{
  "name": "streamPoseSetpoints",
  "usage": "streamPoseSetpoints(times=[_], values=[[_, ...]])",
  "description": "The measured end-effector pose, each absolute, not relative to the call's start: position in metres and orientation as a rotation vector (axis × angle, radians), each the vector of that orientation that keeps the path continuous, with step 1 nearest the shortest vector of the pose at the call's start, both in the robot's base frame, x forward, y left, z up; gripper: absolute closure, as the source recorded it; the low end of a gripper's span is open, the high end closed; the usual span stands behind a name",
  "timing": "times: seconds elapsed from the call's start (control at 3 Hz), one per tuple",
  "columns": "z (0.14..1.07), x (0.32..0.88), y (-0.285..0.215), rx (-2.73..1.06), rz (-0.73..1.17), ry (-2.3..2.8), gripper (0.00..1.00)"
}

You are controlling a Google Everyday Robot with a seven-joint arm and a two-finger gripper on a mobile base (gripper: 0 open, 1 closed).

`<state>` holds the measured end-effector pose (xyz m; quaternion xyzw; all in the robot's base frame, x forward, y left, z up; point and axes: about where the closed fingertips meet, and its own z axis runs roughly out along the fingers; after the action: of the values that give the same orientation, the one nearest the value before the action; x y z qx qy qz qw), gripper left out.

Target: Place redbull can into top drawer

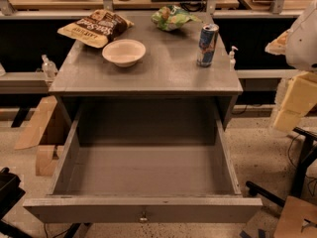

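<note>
The redbull can [208,44], blue and silver, stands upright on the right side of the grey table top [163,76]. The top drawer [143,208] is pulled fully out toward me. Its inside shows bare and holds nothing, and its small metal knob [143,216] is at front centre. My gripper [293,105] hangs off the table's right side, at the right edge of the view, below the white arm [303,36]. It is no lower than the can and well to its right, and it holds nothing that I can see.
A white bowl [124,52] sits at the table's centre-left, with a brown chip bag [95,28] behind it and a green snack bag [171,18] at the back. A small pump bottle [232,57] stands just right of the can. Cardboard boxes [39,133] are on the floor at left, and a chair base [297,182] at right.
</note>
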<state>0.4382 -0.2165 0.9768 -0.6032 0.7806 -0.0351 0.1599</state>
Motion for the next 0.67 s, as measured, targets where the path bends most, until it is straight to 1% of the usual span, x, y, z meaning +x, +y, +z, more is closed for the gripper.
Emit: streamPoseSetpoints(times=[0.33,0.67], values=[[0.977,0.438,-0.216,-1.723,-0.1,2.23,0.0],[0.973,0.45,-0.22,-1.61,-0.076,2.229,0.0]])
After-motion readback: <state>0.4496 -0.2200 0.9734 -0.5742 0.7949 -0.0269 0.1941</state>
